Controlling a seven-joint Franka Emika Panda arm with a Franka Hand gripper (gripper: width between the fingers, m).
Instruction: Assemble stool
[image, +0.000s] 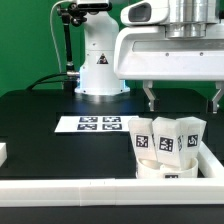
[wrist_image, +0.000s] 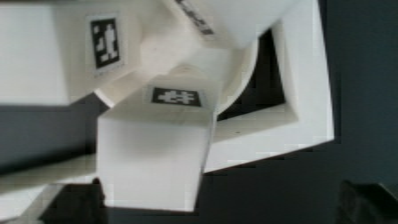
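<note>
The white stool stands upside down at the exterior view's right. Its round seat (image: 166, 170) lies on the black table, and three blocky tagged legs (image: 166, 138) stick up from it. My gripper (image: 185, 98) hangs open above the legs, touching nothing, with its dark fingers (image: 150, 96) spread wide. In the wrist view a tagged leg (wrist_image: 160, 150) runs between the two fingers, with the seat (wrist_image: 285, 125) beyond it. The gripper (wrist_image: 217, 212) is open and holds nothing; its fingertips (wrist_image: 63, 205) show as dark shapes at the corners.
The marker board (image: 100, 124) lies flat on the black table beside the stool. A long white border rail (image: 70, 190) runs along the front edge and another (image: 212, 160) sits right of the stool. The robot base (image: 100, 70) stands behind.
</note>
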